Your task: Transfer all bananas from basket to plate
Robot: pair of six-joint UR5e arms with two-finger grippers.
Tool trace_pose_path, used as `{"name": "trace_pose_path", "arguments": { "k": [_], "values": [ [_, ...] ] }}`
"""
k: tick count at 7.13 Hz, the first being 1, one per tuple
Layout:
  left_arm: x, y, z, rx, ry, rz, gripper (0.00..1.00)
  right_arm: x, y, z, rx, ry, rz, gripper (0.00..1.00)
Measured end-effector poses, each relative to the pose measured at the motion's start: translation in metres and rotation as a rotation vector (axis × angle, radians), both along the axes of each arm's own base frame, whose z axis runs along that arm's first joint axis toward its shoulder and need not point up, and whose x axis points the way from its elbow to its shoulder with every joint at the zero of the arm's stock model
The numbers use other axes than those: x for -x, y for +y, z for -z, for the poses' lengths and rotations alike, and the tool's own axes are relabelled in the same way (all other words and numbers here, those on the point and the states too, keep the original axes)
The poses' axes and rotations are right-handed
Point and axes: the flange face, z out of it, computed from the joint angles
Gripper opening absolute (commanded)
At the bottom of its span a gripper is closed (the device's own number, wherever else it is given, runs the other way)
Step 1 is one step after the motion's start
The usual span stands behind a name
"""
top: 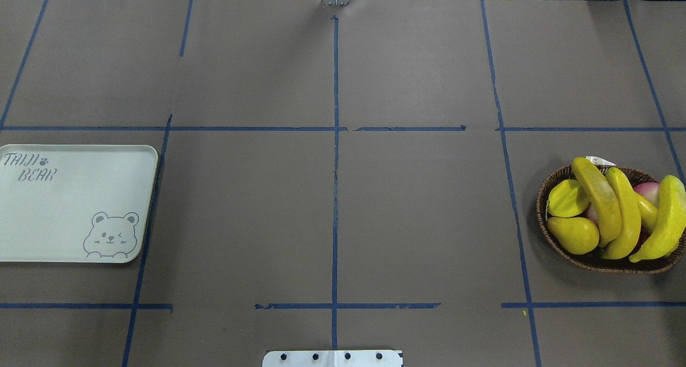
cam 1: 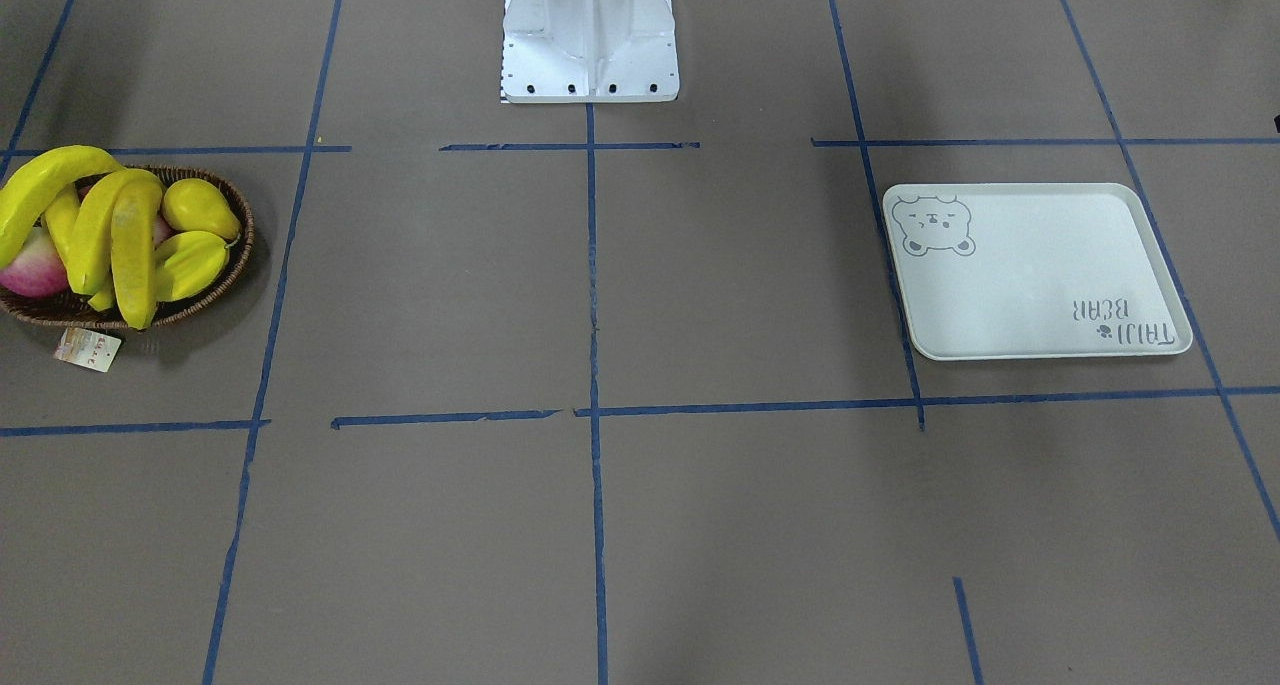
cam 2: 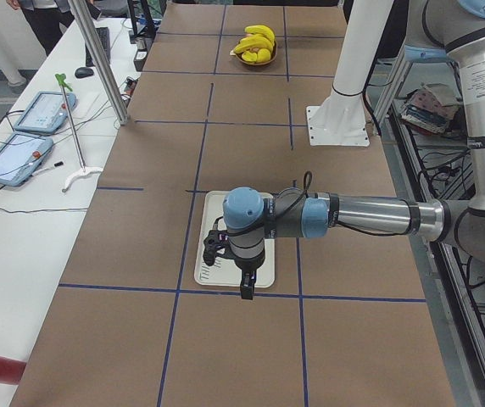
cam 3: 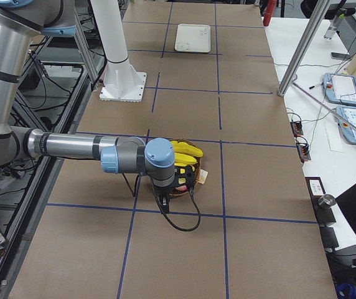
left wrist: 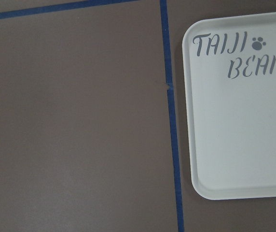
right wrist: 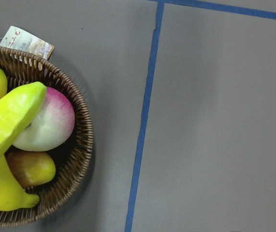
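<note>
1. Lying in one shallow oval dark-brown woven wicker basket (top: 611, 265), at the right end of the brown paper-covered table (top: 418, 217) with blue tape lines, are all four long curved glossy yellow bananas (top: 624, 211).
2. Sharing the basket are one short yellow pear (top: 573, 234), one ridged yellow-green starfruit (top: 565, 198) and one pink-and-white peach (top: 648, 191). The right wrist view also shows a small brownish fruit (right wrist: 29, 167) under a banana, possibly a second pear.
3. The bananas lie side by side, their long axes across the basket's width, running from the far edge towards the robot. The outermost one overhangs the rim.
4. One small paper tag (cam 1: 87, 349) lies just beside the basket's far side.
5. One pale mint-white rectangular plate (top: 69, 222) with a grey bear print sits at the left end, well apart from the basket.
6. The left pincer (cam 2: 247, 284) hangs beyond the plate's outer end and the right pincer (cam 3: 164, 200) beyond the basket's outer side. I cannot tell whether either is released or clenched.
</note>
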Motion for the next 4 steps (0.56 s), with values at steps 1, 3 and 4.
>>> {"name": "trace_pose_path", "arguments": {
  "k": [1, 3, 4],
  "values": [
    [0.0, 0.0004, -0.0002, -0.001, 0.0, -0.001, 1.0, 0.0, 0.0, 0.0001, 0.0, 0.0, 0.0, 1.0],
    [0.0001, 0.0008, -0.0004, -0.004, 0.0, -0.002, 1.0, 0.0, 0.0007, 0.0026, -0.004, 0.0, 0.0, 1.0],
    [0.0, 0.0002, 0.0002, -0.005, 0.0, -0.001, 1.0, 0.0001, 0.0009, 0.0073, -0.011, -0.003, -0.001, 1.0]
  ]
}}
